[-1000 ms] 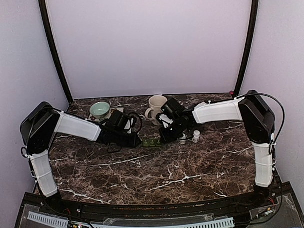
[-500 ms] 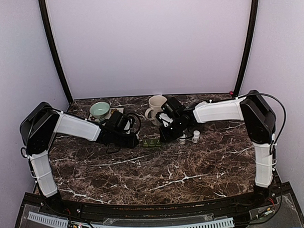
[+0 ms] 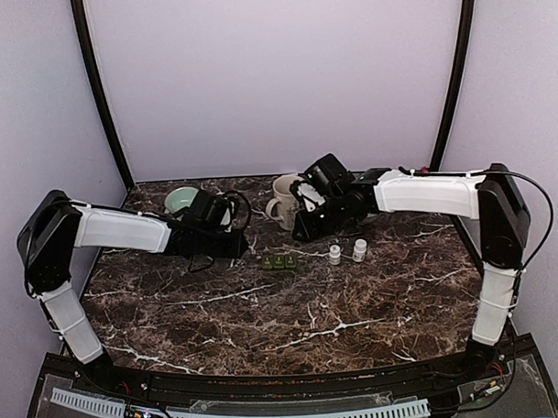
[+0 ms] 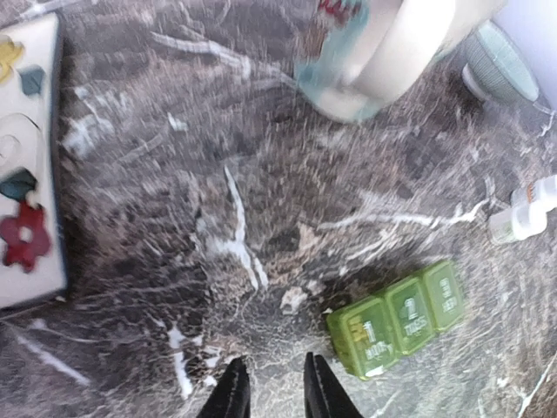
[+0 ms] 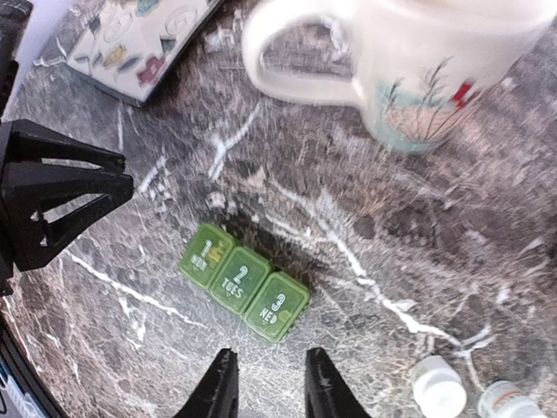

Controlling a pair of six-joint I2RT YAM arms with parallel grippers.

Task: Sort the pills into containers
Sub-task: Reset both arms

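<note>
Fingers of the left gripper (image 4: 271, 394) stand a narrow way apart with nothing between them, and only bare marble shows in the gap. They hover just above the worktop (image 3: 310, 309) and touch nothing. Ahead of them and off to one side lies the green pill organiser (image 4: 400, 318), a row of three joined compartments, clear of the fingertips.

The right gripper (image 5: 268, 387) has its fingers parted a little wider, and it too holds nothing. It hangs over the same organiser, which in the right wrist view sits just beyond the tips. Its lids are down and read 1 MON, 2 TUES and 3 WED.

Seen from above, the organiser rests near the middle of the worktop, about midway between the left and right edges and between the two grippers. Two small white pill bottles (image 3: 335, 254) (image 3: 359, 250) stand upright just to its right, close to each other but apart from it.

A cream mug (image 3: 286, 200) stands behind the organiser near the far edge, beside the right gripper. A pale green bowl (image 3: 180, 200) sits toward the far left corner. A white puzzle board (image 4: 26, 174) with coloured shapes lies between bowl and mug.
</note>
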